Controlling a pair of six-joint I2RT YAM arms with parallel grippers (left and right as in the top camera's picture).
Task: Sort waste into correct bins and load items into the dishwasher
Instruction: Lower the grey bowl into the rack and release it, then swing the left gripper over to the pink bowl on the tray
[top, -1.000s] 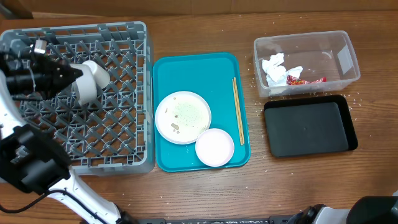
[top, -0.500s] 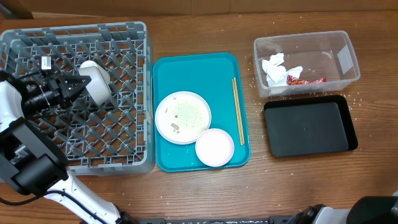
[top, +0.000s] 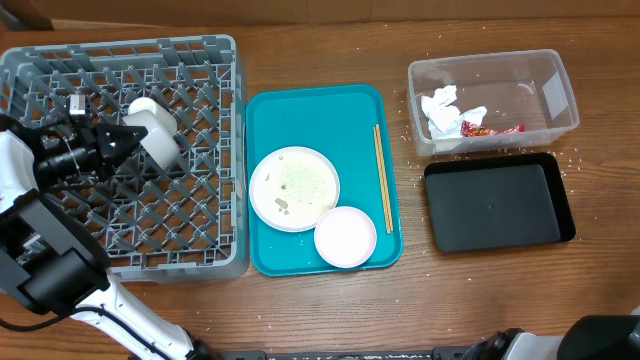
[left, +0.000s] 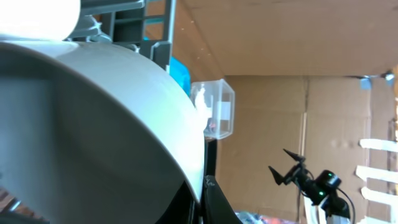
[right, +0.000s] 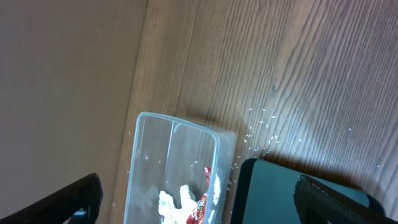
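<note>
Cup (top: 155, 128) nudged rightward, well inside dish rack (top: 238, 150) walls.

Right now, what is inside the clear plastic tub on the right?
Inside the clear tub lie crumpled white tissue, toward its left end, and a small red wrapper beside it near the front wall. Anything under the tissue is covered and cannot be seen.
</note>
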